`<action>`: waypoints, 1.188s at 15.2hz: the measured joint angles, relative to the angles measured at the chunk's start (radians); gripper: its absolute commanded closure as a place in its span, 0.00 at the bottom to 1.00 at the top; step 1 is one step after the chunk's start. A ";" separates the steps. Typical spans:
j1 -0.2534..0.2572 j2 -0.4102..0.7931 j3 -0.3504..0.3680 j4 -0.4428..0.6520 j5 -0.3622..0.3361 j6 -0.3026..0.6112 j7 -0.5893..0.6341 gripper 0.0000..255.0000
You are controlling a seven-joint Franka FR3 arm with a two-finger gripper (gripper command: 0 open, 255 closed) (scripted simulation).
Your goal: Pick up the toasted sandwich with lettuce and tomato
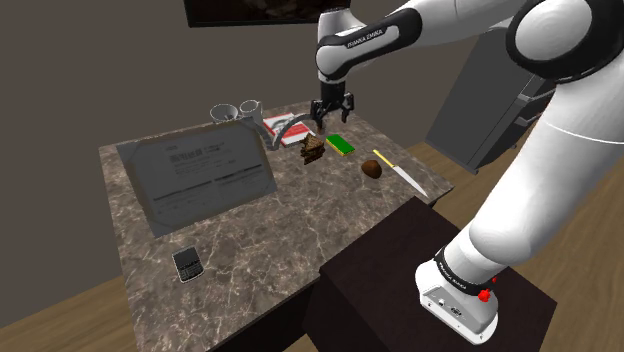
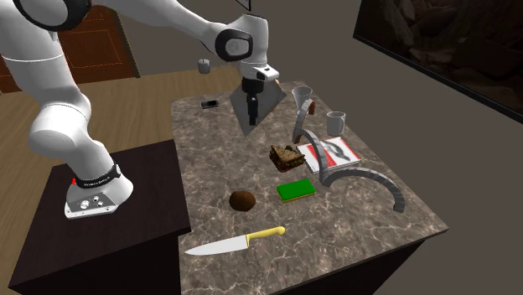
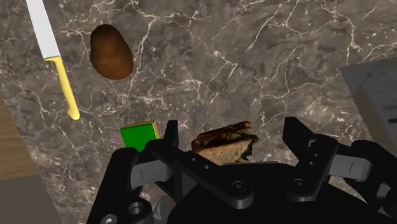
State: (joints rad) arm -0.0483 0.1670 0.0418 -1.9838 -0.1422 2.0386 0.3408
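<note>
a straight drop could set one finger on the green sponge [image 3: 139, 137] just beside the sandwich [image 3: 226, 143], or a hard squeeze could shear its slices apart. the sandwich lies near the counter's [image 1: 250, 250] faucet-side edge, untouched, below the gripper [image 3: 234, 137], between its spread fingers.

Brown sandwich [image 3: 226, 143], green filling; green sponge [image 3: 139, 137], yellow edge; brown potato [image 3: 111, 52]; yellow-handled knife [image 3: 54, 57]; dark white-veined marble counter [image 3: 254, 63].

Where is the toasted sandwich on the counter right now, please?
In the shoulder view the sandwich sits toward the far right of the counter, next to the green sponge and the curved faucet, beneath the open tool.
</note>
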 measured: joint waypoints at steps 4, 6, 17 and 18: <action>-0.001 0.159 -0.014 0.129 -0.016 0.019 0.048 0.00; 0.001 0.235 -0.021 0.203 -0.020 0.016 0.071 0.00; -0.008 0.739 -0.068 0.801 -0.011 -0.103 0.151 0.00; -0.012 0.792 -0.072 0.874 -0.008 -0.125 0.155 0.00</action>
State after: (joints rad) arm -0.0601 0.9595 -0.0303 -1.1101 -0.1503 1.9138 0.4954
